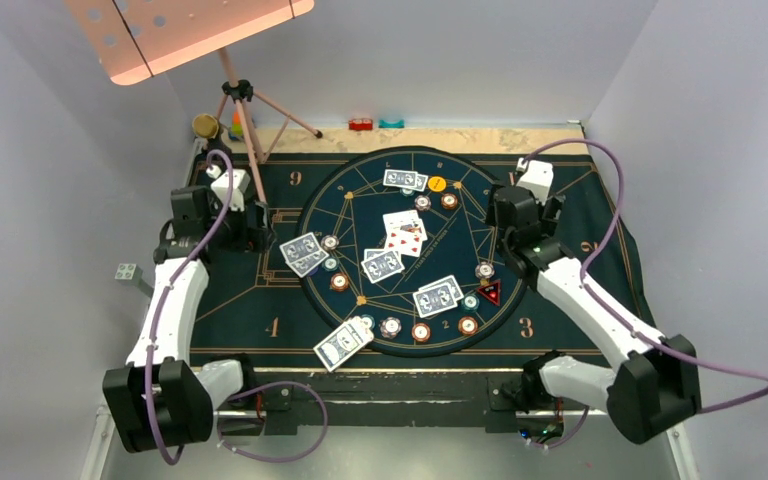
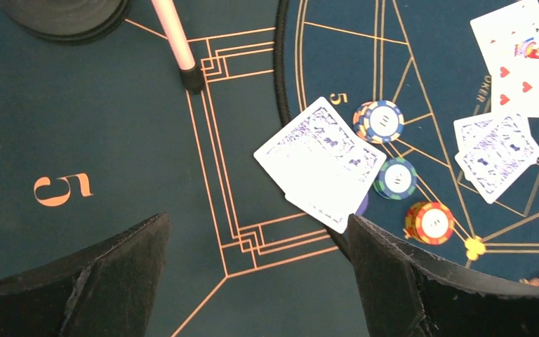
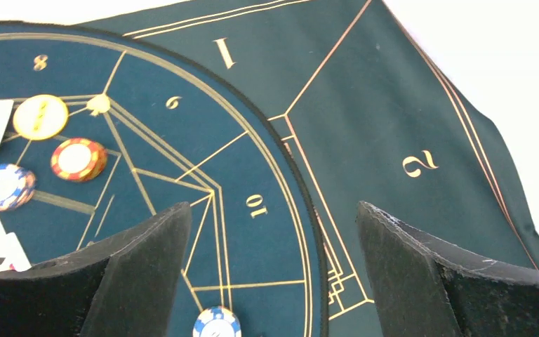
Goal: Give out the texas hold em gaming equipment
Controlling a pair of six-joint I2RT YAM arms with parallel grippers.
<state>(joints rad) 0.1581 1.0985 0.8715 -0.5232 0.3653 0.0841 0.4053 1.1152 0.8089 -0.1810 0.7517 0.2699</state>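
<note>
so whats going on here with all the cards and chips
A poker game is being set out on the round mat. Around it sit face-down card pairs and chips, with face-up cards in the middle, plus a yellow disc and a red triangular marker. The left gripper and right gripper both hover open, holding nothing.

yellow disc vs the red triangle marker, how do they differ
The yellow disc is round; the red marker is triangular. The disc lies at the round mat's far edge, the marker nearer, on its right side. Both lie flat on the mat.
</note>
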